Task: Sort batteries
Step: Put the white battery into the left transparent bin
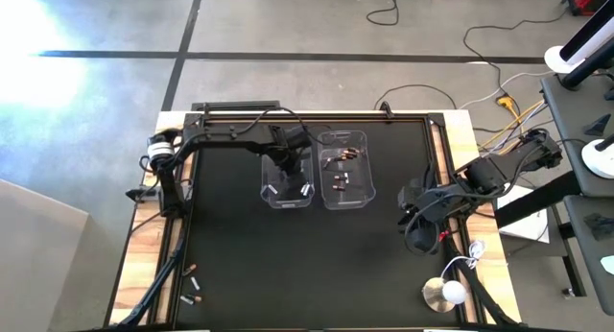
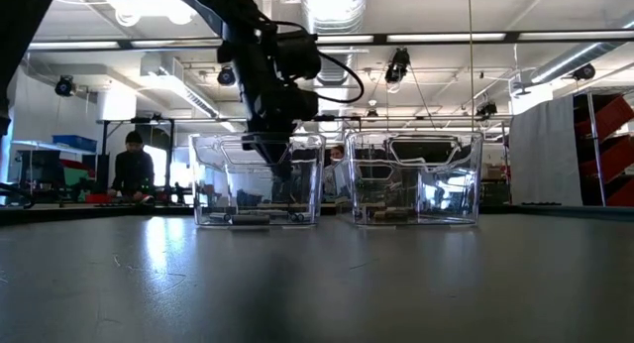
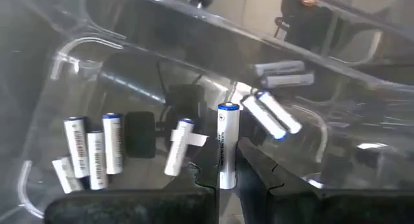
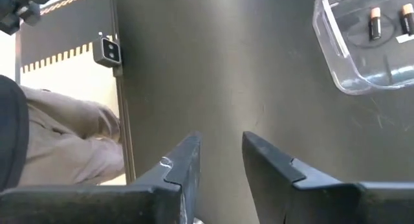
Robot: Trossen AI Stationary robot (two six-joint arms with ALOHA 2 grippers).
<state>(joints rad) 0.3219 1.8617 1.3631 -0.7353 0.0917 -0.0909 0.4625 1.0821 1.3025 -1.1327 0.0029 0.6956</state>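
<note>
1. Left jaws (image 3: 228,175) are clamped on a silvery-white battery (image 3: 227,143), held upright, blue-ringed end up. They hang down inside the left clear bin (image 1: 288,201).
2. Step in hand, as I read it: dropping a silver cell into its bin. The next move calls for opening the jaws low over the bin floor so the cell doesn't bounce out, then lifting straight up to clear the walls.
3. Already on that bin's floor: a cluster of silver batteries (image 3: 94,148), one tilted beside the jaws (image 3: 177,146), more near the far wall (image 3: 277,114).
4. Right clear bin (image 1: 363,200) stands just beside the left one and holds the dark, copper-ended batteries (image 1: 341,181). Sorting looks consistent so far.
5. Still unsorted: a few loose batteries (image 1: 195,292) on the worktop (image 1: 307,265), near the front left corner, well apart from the bins.
6. Right jaws (image 4: 220,169) stand slightly parted, holding nothing, hovering over bare worktop at the right side; corner of the right bin in its view.
7. Obstructions: the bin walls close around the left jaws, and the cells lying under them could be nudged. A person (image 2: 132,165) is in the room behind, away from the worktop.
</note>
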